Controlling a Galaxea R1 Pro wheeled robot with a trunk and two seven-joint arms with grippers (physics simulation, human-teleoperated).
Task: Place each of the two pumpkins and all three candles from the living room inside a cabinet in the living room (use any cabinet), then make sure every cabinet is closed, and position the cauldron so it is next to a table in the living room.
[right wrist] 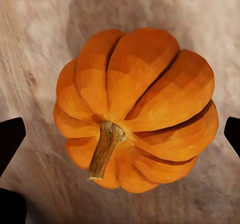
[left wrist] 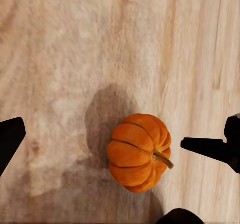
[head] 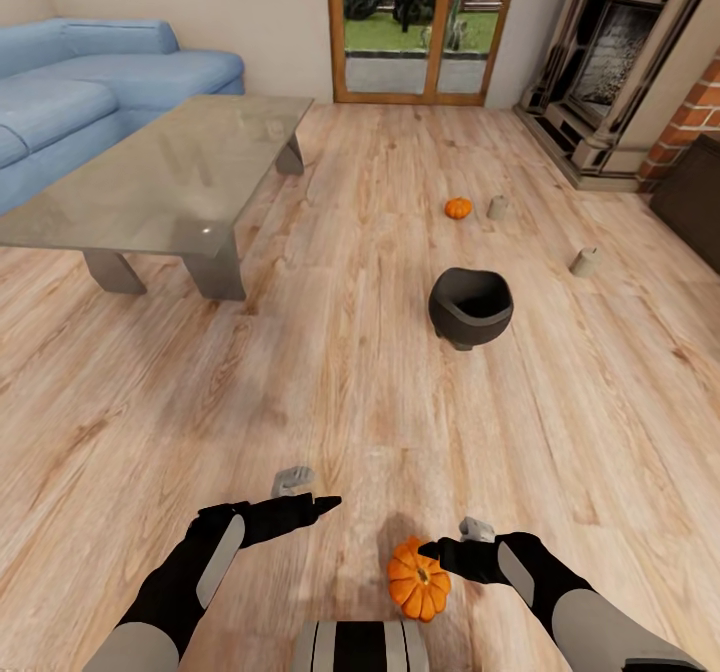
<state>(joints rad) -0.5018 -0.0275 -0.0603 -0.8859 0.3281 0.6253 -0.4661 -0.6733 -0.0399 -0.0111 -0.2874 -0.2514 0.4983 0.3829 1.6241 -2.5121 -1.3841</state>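
Observation:
One orange pumpkin (head: pixel 420 579) (right wrist: pixel 135 109) lies on the wood floor right in front of my base. My right gripper (head: pixel 450 540) hovers over it, open, its dark fingertips (right wrist: pixel 11 136) apart on either side of the fruit. My left gripper (head: pixel 312 490) is open and empty, off to the left of that pumpkin (left wrist: pixel 139 153). Farther out stands the black cauldron (head: pixel 470 307). Behind it lie a second pumpkin (head: pixel 458 208) and a tan candle (head: pixel 497 207); another candle (head: pixel 584 261) sits to the right. The glass-topped table (head: pixel 170 172) is at the left.
A blue sofa (head: pixel 90 82) stands behind the table. A fireplace (head: pixel 620 62) with a brick surround fills the back right, and a dark low unit (head: pixel 695 197) shows at the right edge. Glass doors (head: pixel 420 22) are at the back.

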